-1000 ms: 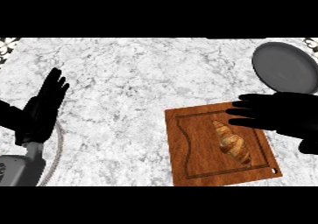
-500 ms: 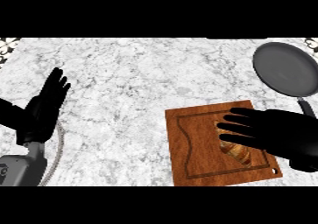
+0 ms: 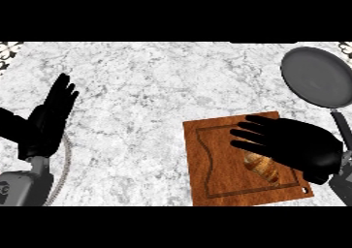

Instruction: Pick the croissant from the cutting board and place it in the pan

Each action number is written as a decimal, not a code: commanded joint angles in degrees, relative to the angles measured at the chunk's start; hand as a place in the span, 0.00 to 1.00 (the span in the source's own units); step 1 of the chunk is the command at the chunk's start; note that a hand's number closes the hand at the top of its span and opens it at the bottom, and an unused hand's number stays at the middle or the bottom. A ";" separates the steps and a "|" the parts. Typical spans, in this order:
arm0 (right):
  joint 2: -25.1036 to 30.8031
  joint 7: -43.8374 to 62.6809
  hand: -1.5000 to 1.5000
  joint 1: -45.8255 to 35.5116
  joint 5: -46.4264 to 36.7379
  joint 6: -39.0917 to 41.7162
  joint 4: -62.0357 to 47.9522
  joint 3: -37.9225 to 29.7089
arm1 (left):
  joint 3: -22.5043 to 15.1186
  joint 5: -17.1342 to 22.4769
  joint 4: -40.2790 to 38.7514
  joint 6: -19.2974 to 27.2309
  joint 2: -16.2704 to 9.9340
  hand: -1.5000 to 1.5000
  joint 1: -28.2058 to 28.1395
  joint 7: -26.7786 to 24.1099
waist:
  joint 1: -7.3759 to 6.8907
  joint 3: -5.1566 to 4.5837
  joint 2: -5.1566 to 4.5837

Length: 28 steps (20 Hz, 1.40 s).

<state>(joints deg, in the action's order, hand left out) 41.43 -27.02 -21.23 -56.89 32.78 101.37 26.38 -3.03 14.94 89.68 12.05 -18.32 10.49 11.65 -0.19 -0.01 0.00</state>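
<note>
A golden-brown croissant [image 3: 264, 167] lies on the wooden cutting board [image 3: 214, 167] at the lower right of the marble counter. My right hand [image 3: 293, 144] hovers over the board with fingers spread and pointing left; it covers the croissant's upper end, and I cannot tell whether it touches it. The grey round pan [image 3: 318, 76] sits at the upper right, its dark handle [image 3: 343, 130] running down past the board's right side. My left hand [image 3: 46, 121] rests open at the left edge, fingers up.
A patterned tile strip shows at the upper corners [image 3: 5, 50]. A small red object [image 3: 8, 186] sits at the lower left beside my grey left forearm. Bare marble counter [image 3: 150, 97] lies between the two hands.
My right hand has moved down and left from near the board's top edge to over the croissant, now hiding its upper end. The left hand has stayed in place.
</note>
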 commanded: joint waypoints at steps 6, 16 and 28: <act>-7.33 -1.59 0.00 -1.30 -7.98 1.79 -6.01 1.35 | 1.31 -2.24 0.47 -2.21 2.23 0.50 -1.62 -1.18 | -0.07 0.01 0.01; -13.24 -7.38 0.00 -0.39 -13.61 -6.86 -16.98 -0.53 | 3.73 -3.12 3.96 -3.60 2.68 0.50 -2.47 2.18 | -0.21 0.02 -0.02; -18.49 -11.37 1.00 2.52 -19.65 -11.17 -20.53 3.41 | 5.40 -5.07 -0.17 -4.78 4.67 0.50 0.74 1.50 | -0.01 0.03 -0.04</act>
<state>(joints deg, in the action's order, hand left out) 25.24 -35.85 -20.32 -74.90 25.70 83.98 27.75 2.06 10.60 89.16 6.72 -13.89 9.97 11.82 -0.19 -0.19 0.14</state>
